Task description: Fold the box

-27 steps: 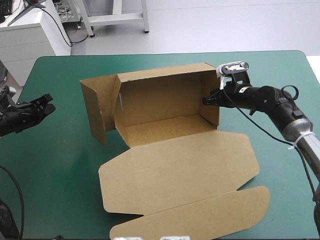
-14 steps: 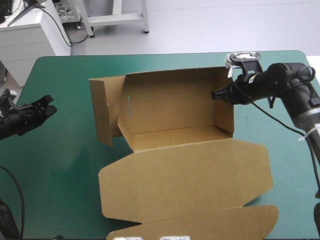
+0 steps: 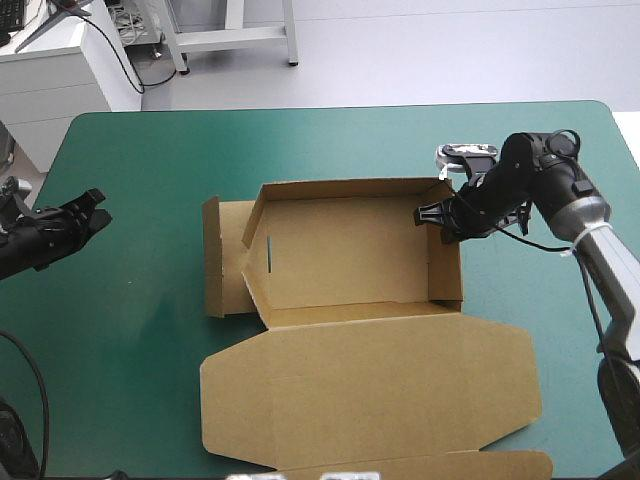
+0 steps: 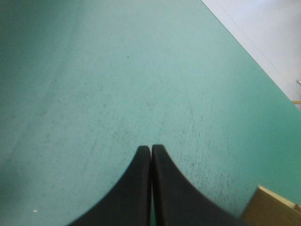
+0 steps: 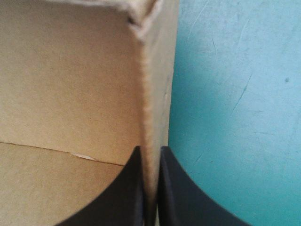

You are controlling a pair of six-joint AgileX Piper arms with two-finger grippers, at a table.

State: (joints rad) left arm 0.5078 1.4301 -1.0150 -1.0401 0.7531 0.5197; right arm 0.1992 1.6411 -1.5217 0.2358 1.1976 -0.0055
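The box (image 3: 350, 250) sits as an open tray on the teal-green table cover (image 3: 140, 150), its floor tilted, the far side raised off the cover. Its far wall and right wall stand upright. The left end wall (image 3: 262, 255) leans outward at an angle and has a narrow slot cut in it. Just outside that end a side flap (image 3: 213, 258) stands splayed away from the tray, touching it only along the fold. From the box's near side the lid (image 3: 370, 385) lies flat on the cover, spread toward the robot. It is wider than the tray itself, and its tuck flap (image 3: 400, 466) lies at the end farthest from the tray.

The right gripper (image 3: 430, 215) holds the box's right wall near the far right corner. Its fingers are pinched almost together over the top edge, one inside the tray and one outside. In the right wrist view the gripper (image 5: 150, 149) has the wall's edge running up between its black fingers (image 5: 127, 197) to the corner. The box's inside (image 5: 70, 94) lies to one side of them and bare cover (image 5: 235, 94) to the other.

The left gripper (image 3: 95, 208) is well apart from the box, off to its left beyond the splayed flap, which lies between it and the tray. In its own wrist view the gripper (image 4: 151, 147) has its fingers pressed together, holding nothing, over bare cover (image 4: 117, 70). A corner of brown board (image 4: 275, 212) shows beside it. I cannot tell whether it belongs to the box.
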